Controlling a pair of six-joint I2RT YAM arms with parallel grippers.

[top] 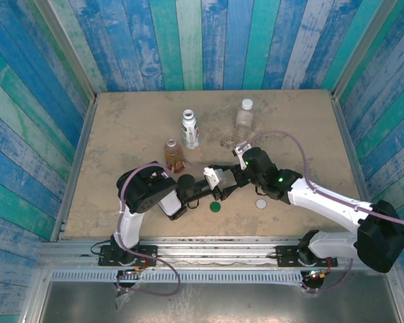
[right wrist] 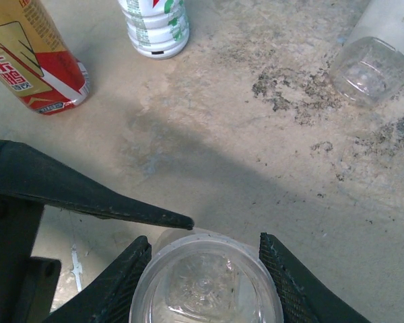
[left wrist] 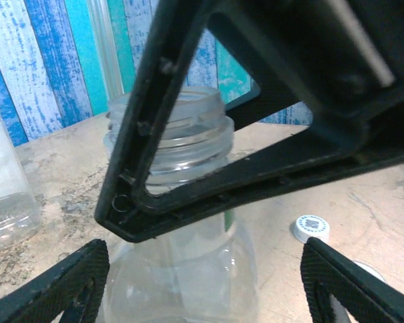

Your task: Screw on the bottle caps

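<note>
The right gripper is closed around the clear bottle, with one finger on each side, just under the threaded neck. The bottle stands upright with its mouth open. It is near the middle of the table, a little toward the front edge. The left gripper faces the bottle from the other side. Its fingers are wide apart, one on each side of the bottle body, and at least one of them is clear of it; this gripper holds nothing. A green cap and a white cap lie flat close to the front edge, near the grippers. Farther back stand three more bottles: the amber bottle, the white-labelled bottle and, more to the right, a second clear bottle.
</note>
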